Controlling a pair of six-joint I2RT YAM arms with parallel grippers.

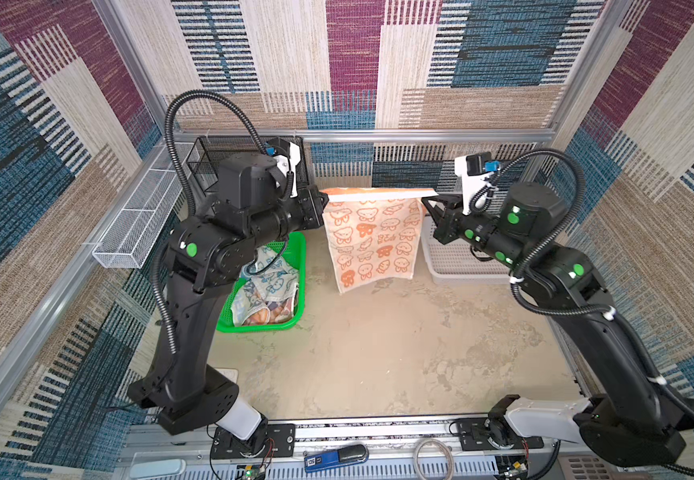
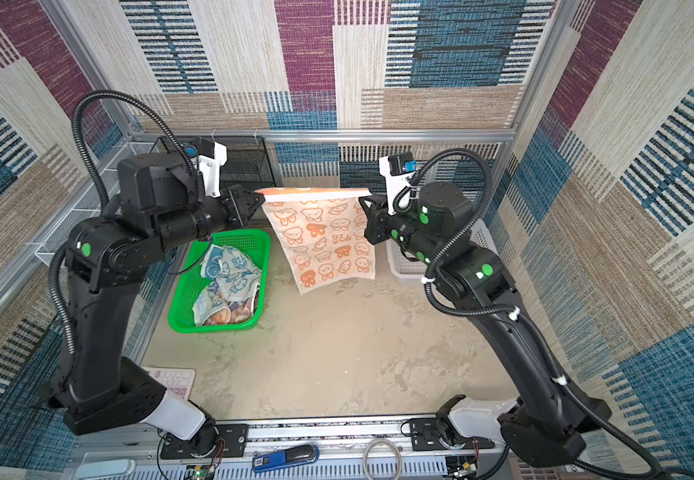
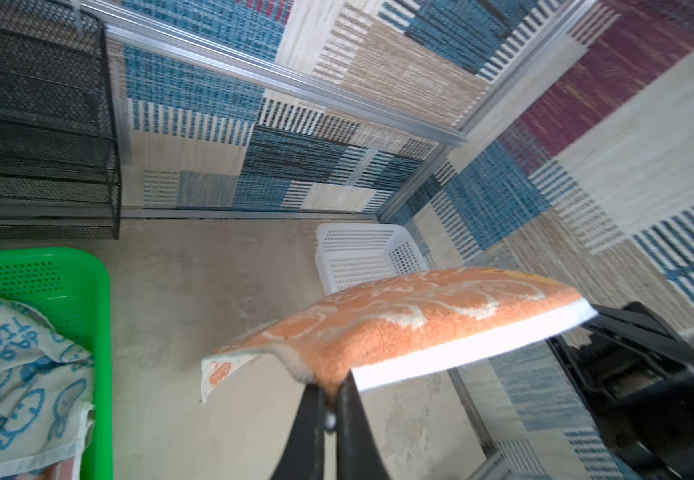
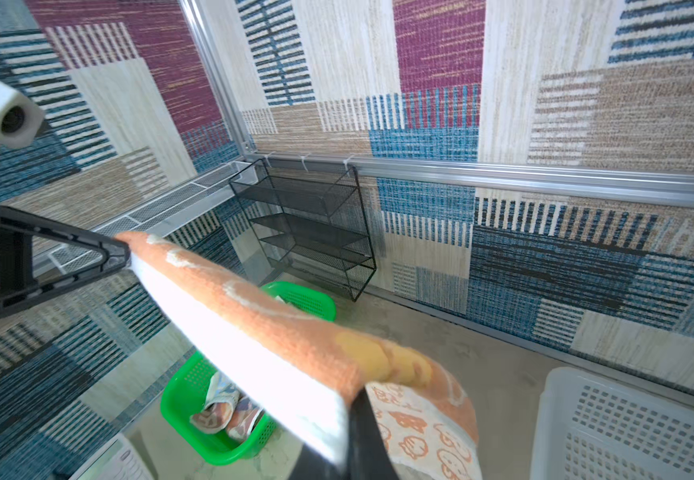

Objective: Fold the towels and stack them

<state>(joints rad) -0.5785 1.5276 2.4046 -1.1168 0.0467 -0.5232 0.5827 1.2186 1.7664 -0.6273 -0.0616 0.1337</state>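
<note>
**A:** Where is the orange towel (image 1: 372, 241)?

**B:** Strung between both pincers. The left pincer (image 1: 323, 198) is clamped on one top corner and the right pincer (image 1: 427, 203) on the other, so neither arm is nearer. The taut edge runs straight from pincer to pincer. The longer side, I judge, hangs below them toward the surface (image 1: 378, 353).

**A:** Touching down?

**B:** Cannot tell.

**A:** Counts?

**B:** One towel is held. The other towels (image 1: 268, 286) lie crumpled in the green basket (image 1: 297, 249) below the left pincer, and they look like two. One white basket (image 1: 457, 266) sits below the right pincer.
</note>
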